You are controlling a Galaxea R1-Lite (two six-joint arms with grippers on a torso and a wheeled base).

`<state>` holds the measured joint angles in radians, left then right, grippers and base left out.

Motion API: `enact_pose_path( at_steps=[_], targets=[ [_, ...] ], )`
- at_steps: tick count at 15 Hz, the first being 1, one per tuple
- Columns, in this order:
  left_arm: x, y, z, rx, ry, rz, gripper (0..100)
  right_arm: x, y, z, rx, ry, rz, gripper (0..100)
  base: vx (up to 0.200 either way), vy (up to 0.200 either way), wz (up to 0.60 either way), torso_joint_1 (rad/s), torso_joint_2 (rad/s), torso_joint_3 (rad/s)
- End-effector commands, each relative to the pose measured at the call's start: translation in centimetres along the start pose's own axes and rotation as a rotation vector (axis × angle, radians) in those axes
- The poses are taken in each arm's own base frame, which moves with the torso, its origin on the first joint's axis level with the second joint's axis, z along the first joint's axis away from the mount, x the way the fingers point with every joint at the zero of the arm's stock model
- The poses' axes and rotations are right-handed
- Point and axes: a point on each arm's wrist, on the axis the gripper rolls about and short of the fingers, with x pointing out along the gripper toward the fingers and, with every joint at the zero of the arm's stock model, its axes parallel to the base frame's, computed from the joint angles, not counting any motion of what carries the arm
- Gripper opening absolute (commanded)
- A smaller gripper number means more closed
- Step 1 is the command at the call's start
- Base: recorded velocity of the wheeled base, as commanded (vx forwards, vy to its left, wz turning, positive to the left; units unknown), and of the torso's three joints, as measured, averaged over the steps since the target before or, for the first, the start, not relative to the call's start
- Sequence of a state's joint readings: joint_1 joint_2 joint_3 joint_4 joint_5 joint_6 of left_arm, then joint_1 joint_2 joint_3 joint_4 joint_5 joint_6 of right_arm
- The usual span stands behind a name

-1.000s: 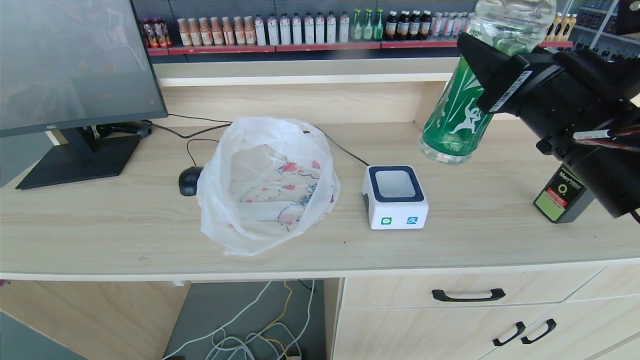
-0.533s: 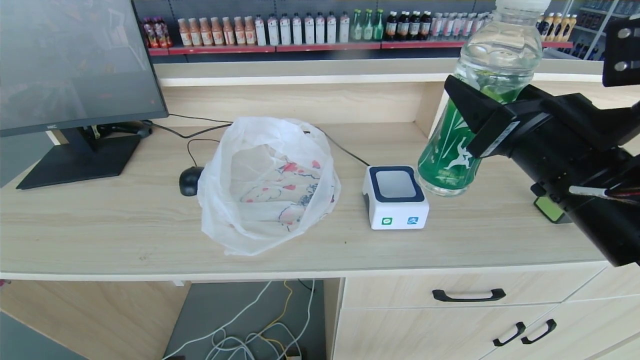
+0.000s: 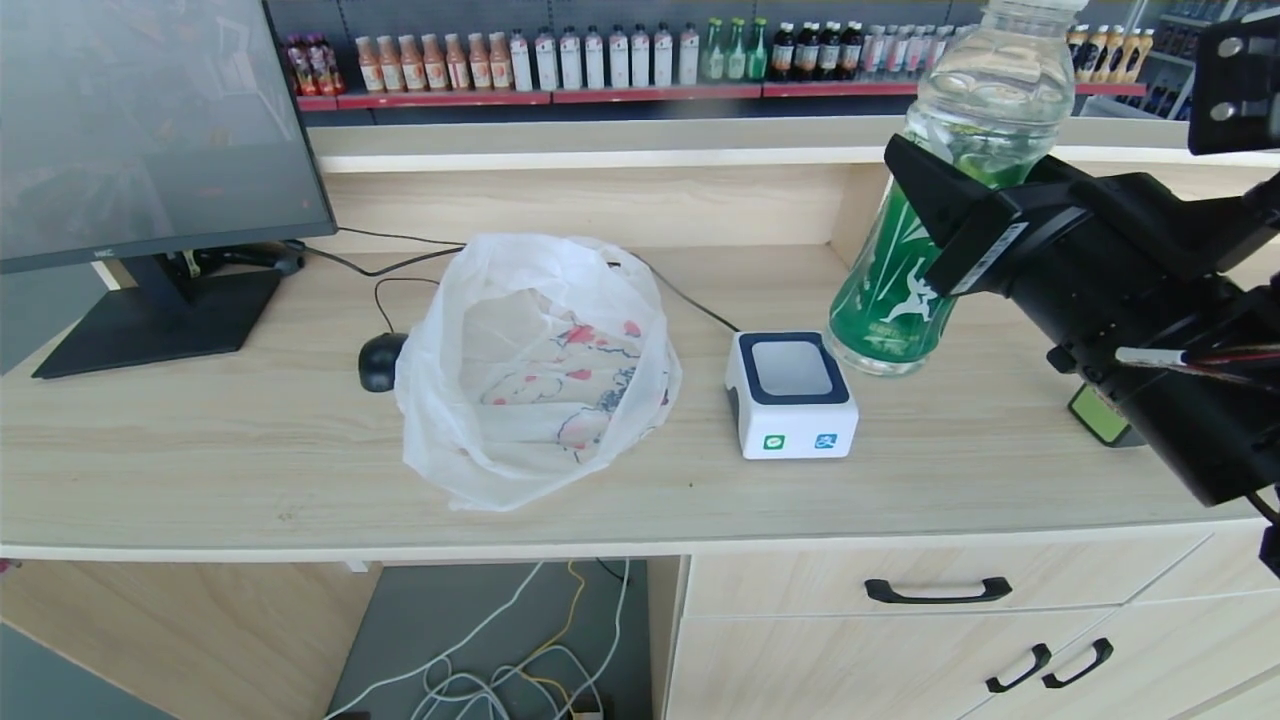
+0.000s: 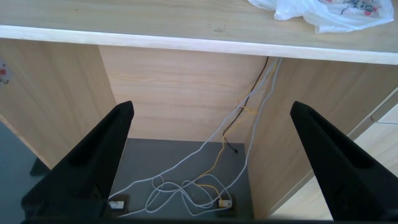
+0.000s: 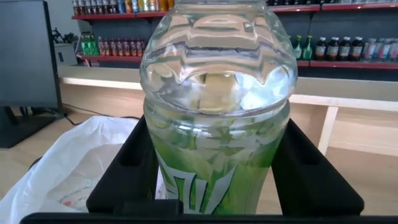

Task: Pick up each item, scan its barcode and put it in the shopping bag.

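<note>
A clear bottle [image 3: 900, 290] with a green label and white cap is held slightly tilted just to the right of the white barcode scanner [image 3: 790, 392]. My right gripper [image 3: 945, 200] is shut on the bottle's upper body. In the right wrist view the bottle [image 5: 217, 124] sits between the black fingers [image 5: 124, 174]. The white plastic shopping bag [image 3: 535, 370] lies open on the counter left of the scanner. My left gripper [image 4: 211, 118] is open in front of the counter, holding nothing. A green and black box [image 3: 1100, 415] stands on the counter, mostly hidden behind my right arm.
A monitor [image 3: 150, 120] on a black stand occupies the back left, with a black mouse [image 3: 378, 362] and cables beside the bag. A raised wooden ledge [image 3: 600, 160] runs along the counter's back. Drawers [image 3: 940, 590] are under the counter's right side, and loose cables [image 4: 205, 180] lie on the floor.
My right gripper has carried the bottle a little down and to the left, still high above the counter. The bag and scanner have not moved.
</note>
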<state>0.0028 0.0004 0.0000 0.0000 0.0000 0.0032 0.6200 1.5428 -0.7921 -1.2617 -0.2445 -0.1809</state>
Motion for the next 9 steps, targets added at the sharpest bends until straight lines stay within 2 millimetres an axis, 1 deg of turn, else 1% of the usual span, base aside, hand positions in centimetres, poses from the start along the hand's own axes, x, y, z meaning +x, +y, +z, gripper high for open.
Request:
enact_pose_path(
  at_steps=[1, 6, 9],
  targets=[
    [0.0, 0.0, 0.0, 0.0, 0.0, 0.0, 100, 0.42, -0.64, -0.37, -0.011, -0.006, -0.011, 0, 0.0, 0.2, 0.0, 0.002, 0.0, 0.007],
    [0.0, 0.0, 0.0, -0.002, 0.0, 0.0, 100, 0.36, -0.97, -0.06, 0.076, -0.024, -0.01, 0, 0.0, 0.2, 0.0, 0.005, 0.0, 0.004],
    [0.0, 0.0, 0.0, -0.002, 0.0, 0.0, 100, 0.34, -0.99, 0.07, 0.083, -0.033, -0.009, 0, 0.0, 0.2, 0.0, 0.006, 0.0, 0.001]
  ],
)
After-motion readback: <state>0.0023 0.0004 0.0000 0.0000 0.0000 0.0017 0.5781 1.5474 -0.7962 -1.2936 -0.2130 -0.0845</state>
